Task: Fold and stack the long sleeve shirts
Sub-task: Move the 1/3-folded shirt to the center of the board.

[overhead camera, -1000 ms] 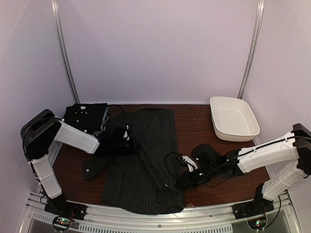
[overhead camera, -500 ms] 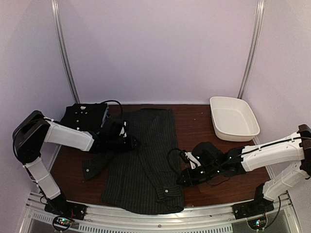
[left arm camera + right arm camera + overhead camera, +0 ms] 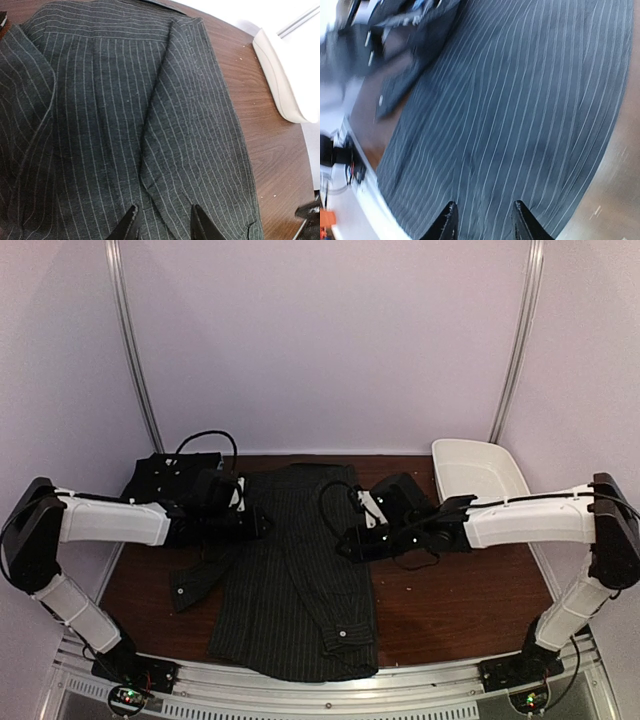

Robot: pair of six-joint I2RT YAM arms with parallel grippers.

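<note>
A charcoal pinstriped long sleeve shirt (image 3: 300, 590) lies flat down the middle of the table, one sleeve folded in over its right half with the cuff (image 3: 345, 635) near the front. Its other sleeve (image 3: 195, 580) trails off to the left. A second dark shirt (image 3: 165, 475) rests folded at the back left. My left gripper (image 3: 262, 525) hovers open over the shirt's left upper part; only pinstriped cloth (image 3: 115, 100) shows below its fingertips (image 3: 131, 225). My right gripper (image 3: 345, 545) hovers open over the right edge, above striped cloth (image 3: 520, 100), holding nothing.
A white plastic tub (image 3: 480, 485) stands at the back right, and its rim shows in the left wrist view (image 3: 280, 75). Bare brown table (image 3: 450, 590) lies right of the shirt. White walls enclose the back and sides, and a metal rail (image 3: 300, 685) runs along the front edge.
Both grippers have opened and let go of the cloth. The right gripper moved from the front right cuff back towards the shirt's middle. The left arm rose and shifted slightly left.
</note>
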